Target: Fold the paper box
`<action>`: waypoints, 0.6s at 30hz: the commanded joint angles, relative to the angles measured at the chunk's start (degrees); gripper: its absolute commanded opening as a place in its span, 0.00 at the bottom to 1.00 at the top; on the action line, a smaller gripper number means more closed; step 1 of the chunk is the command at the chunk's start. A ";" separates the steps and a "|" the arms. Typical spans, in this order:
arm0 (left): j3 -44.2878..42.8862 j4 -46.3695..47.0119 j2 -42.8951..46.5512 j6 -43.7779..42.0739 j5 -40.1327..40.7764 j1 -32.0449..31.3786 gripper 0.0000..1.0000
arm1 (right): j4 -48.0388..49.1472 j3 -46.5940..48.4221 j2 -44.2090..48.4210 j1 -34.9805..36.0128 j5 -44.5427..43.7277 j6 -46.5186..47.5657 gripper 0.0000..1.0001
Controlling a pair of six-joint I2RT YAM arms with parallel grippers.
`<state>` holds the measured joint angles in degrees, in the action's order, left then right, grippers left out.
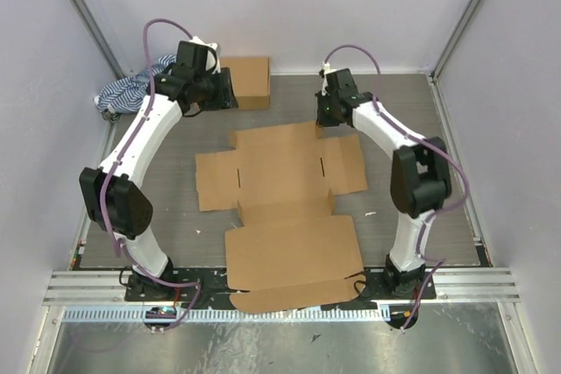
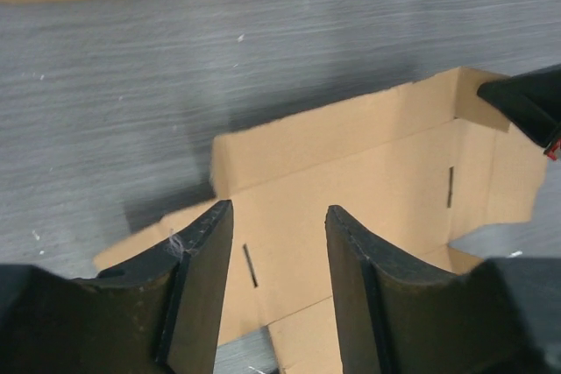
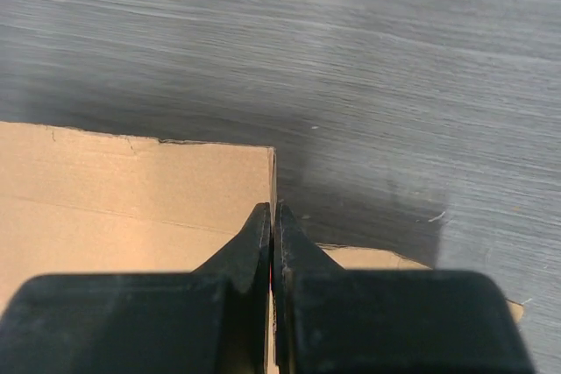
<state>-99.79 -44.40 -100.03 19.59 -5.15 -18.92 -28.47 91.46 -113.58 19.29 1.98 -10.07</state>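
The paper box [image 1: 285, 190] is laid flat and unfolded on the grey table [image 1: 175, 216]. Its long axis is set from near to far. Its widest panel is placed nearest, between the two arm bases, and the near flap is carried over the rail at the table's near edge. Beyond a narrower strip, the middle panel is flanked by side flaps spread to left and right, and a far flap is pointed towards the back wall.

At the right far corner of that flap the right gripper [image 1: 326, 118] is found. In the right wrist view its fingers [image 3: 254, 247] are seen pressed almost together. The flap's cut edge is led straight into the thin slit between them, so the cardboard appears to be pinched there.

Farther back and to the left, the left gripper [image 1: 219, 94] is held above the table, beyond the paper box's far left corner. Its fingers [image 2: 206, 251] are parted by a clear gap. Nothing is held between them, and only the cardboard below is seen through the gap.

Just behind it a compact cardboard box [image 1: 252, 76] is set, and a striped cloth [image 1: 131, 89] is bunched in the far left corner.
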 commanded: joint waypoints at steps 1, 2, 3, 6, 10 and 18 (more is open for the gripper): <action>-5.09 -0.30 2.91 -3.95 -7.60 -0.16 0.55 | 17.76 -10.22 15.40 0.94 6.07 -1.58 0.01; -5.77 0.41 2.91 -4.21 -9.50 -0.18 0.56 | 20.87 -13.29 18.01 1.34 6.32 -1.48 0.01; -6.48 0.79 2.72 -4.62 -11.16 -0.20 0.57 | 23.56 -17.34 20.75 1.82 6.51 -1.21 0.01; -8.23 1.85 2.37 -5.50 -16.15 -0.52 0.58 | 29.23 -24.25 27.58 2.81 7.22 -0.67 0.01; -6.81 2.70 3.72 -10.29 -20.61 -3.16 0.59 | 30.36 -28.33 32.45 3.84 9.48 0.19 0.01; 1.87 3.02 5.86 -19.96 -17.89 -10.11 0.62 | 29.36 -34.37 39.73 6.34 10.87 0.38 0.01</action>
<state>-101.45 -42.28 -96.05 5.26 -22.22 -28.10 -1.89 58.81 -79.44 24.69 10.66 -10.28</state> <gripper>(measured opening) 0.614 0.048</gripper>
